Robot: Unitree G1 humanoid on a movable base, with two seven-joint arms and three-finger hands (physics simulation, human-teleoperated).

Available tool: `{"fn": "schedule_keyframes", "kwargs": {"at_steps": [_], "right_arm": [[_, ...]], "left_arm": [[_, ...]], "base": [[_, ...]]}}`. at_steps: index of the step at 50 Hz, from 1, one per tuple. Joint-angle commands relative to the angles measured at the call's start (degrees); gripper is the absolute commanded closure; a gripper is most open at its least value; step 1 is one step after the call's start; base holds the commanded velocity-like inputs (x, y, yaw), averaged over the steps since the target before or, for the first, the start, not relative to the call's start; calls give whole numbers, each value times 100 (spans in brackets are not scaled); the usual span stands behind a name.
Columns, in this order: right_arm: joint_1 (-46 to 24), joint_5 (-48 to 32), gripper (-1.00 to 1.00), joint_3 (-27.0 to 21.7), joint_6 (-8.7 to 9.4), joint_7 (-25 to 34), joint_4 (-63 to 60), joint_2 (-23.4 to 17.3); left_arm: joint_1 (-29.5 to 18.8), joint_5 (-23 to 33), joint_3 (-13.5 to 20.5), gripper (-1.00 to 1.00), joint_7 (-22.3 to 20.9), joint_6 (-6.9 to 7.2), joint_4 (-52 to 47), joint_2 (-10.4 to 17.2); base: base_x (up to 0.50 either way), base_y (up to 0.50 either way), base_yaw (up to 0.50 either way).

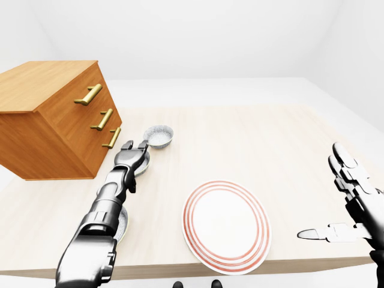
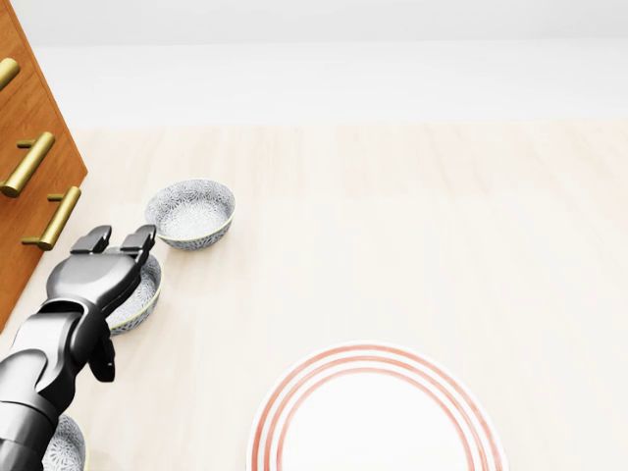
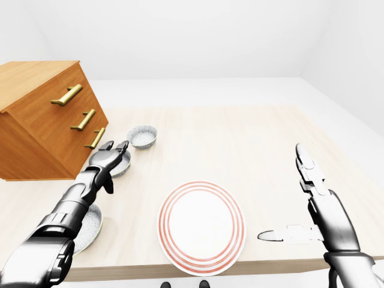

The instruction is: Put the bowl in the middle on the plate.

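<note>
Pale wood tabletop (image 1: 252,132) fills head view. Orange-brown wooden drawer chest (image 1: 48,120) w/ brass handles at 9–10 o'clock edge. White round red-ringed plate (image 2: 378,422) at 6 o'clock.

L arm enters head view at 7 o'clock, stretched toward 12. Grey three-finger L hand (image 2: 96,275) palm-down over bowl, fingers spread, not gripping; rim contact can't tell. R hand (image 3: 324,213) at 4 o'clock in right-eye view: fingers straight up, thumb toward 9, unclenched.

Grey-white patterned middle bowl (image 2: 145,289) on table, plate's 10 o'clock, partly under L hand. Matching far bowl (image 2: 190,213) at its 1 o'clock, near bowl (image 2: 64,446) at 7.
</note>
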Motion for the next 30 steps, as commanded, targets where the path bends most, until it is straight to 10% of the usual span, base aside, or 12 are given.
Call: {"fn": "schedule_keyframes", "kwargs": {"at_steps": [1,19,24,26,30], "right_arm": [[-6,-9,-100,19,0,0,97,2],[6,22,-100,84,0,0,269,-30],[24,33,-100,72,0,0,257,-13],[18,32,-100,76,0,0,299,-13],[18,41,-100,74,0,0,269,-17]], "left_arm": [[55,18,11,-100,-46,0,-8,4],[58,-6,6,-91,-77,0,-10,-15],[57,-17,10,-48,-49,0,15,-19],[62,-25,6,6,-57,0,11,-30],[71,-37,5,8,-89,0,-30,-39]], "base": [[0,0,0],[0,0,0],[0,0,0],[0,0,0],[0,0,0]]}}
